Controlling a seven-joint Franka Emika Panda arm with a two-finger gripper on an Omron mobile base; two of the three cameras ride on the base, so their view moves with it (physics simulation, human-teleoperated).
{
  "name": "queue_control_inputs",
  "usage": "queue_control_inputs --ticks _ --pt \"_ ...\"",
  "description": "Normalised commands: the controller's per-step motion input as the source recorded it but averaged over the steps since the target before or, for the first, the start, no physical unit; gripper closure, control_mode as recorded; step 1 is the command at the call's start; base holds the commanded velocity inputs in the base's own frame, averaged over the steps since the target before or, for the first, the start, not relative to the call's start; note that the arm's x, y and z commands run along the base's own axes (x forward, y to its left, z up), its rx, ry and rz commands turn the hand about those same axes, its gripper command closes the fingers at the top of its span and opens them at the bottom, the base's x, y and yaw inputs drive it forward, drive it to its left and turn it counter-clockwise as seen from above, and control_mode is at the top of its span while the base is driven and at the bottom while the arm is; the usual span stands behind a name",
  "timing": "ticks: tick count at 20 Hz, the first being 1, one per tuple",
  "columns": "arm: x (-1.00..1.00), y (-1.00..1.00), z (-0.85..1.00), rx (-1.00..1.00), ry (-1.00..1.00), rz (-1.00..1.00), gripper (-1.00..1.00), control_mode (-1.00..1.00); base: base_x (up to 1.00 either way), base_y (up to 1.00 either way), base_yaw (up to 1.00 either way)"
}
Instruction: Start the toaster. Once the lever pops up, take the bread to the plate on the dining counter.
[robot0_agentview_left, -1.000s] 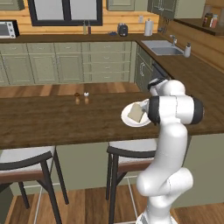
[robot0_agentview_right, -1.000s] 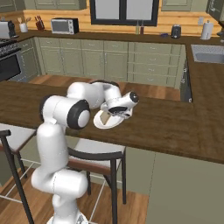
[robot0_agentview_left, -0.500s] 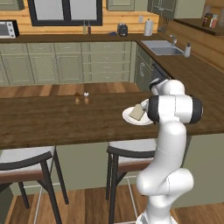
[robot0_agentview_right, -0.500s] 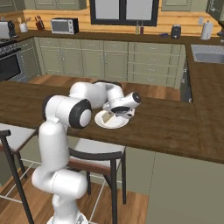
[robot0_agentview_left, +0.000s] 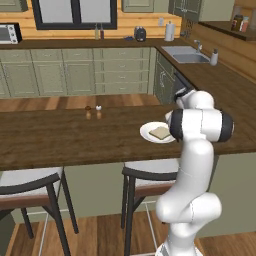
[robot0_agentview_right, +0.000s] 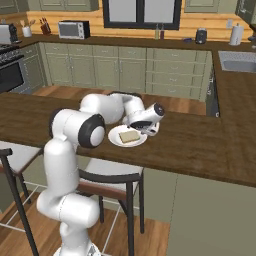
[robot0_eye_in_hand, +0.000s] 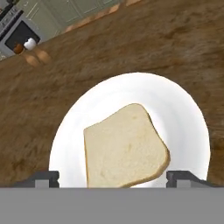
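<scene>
The bread (robot0_eye_in_hand: 122, 148), a pale tan slice, lies flat on the round white plate (robot0_eye_in_hand: 175, 113) on the dark wood dining counter (robot0_agentview_left: 60, 140). My gripper (robot0_eye_in_hand: 113, 179) hangs just above it, open, with one fingertip on each side of the slice and nothing held. From the right base the gripper (robot0_agentview_right: 144, 131) points down at the bread (robot0_agentview_right: 129, 136) on the plate (robot0_agentview_right: 114, 139). From the left base the bread (robot0_agentview_left: 159, 132) and plate (robot0_agentview_left: 146, 132) sit beside my forearm. A small dark grey toaster (robot0_agentview_right: 7, 32) stands far off on the back worktop; its lever is too small to tell.
Two small shakers (robot0_agentview_left: 93, 111) stand on the counter left of the plate. Two stools (robot0_agentview_left: 30, 180) (robot0_agentview_left: 145, 172) are tucked under its near edge. A toaster oven (robot0_agentview_left: 10, 32) and a sink (robot0_agentview_left: 187, 54) lie on the far worktops.
The gripper has opened and let go of the bread, which now rests flat on the plate. The arm has barely moved.
</scene>
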Motion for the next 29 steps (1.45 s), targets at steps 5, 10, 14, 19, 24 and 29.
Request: queue_control_inputs --ticks 5,10,14,19,24,29 --pt "-0.01 -0.21 0.52 -0.07 0.03 -0.13 -1.00 -1.00 0.00 0.00 0.00" --pt "-0.44 0.00 1.00 -0.12 -0.04 -0.10 -1.00 -1.00 0.00 0.00 0.00" --pt "-0.73 0.13 0.81 -0.20 0.00 -0.08 -1.00 -1.00 0.00 0.00 0.00" --pt "-0.89 0.34 0.23 -0.25 0.03 -0.10 -1.00 -1.00 0.00 0.00 0.00" --pt "-1.00 0.38 0.00 -0.21 0.08 -0.13 -1.00 -1.00 0.00 0.00 0.00" --pt "-0.99 0.33 0.02 -0.11 0.17 -0.18 -1.00 -1.00 0.00 0.00 0.00"
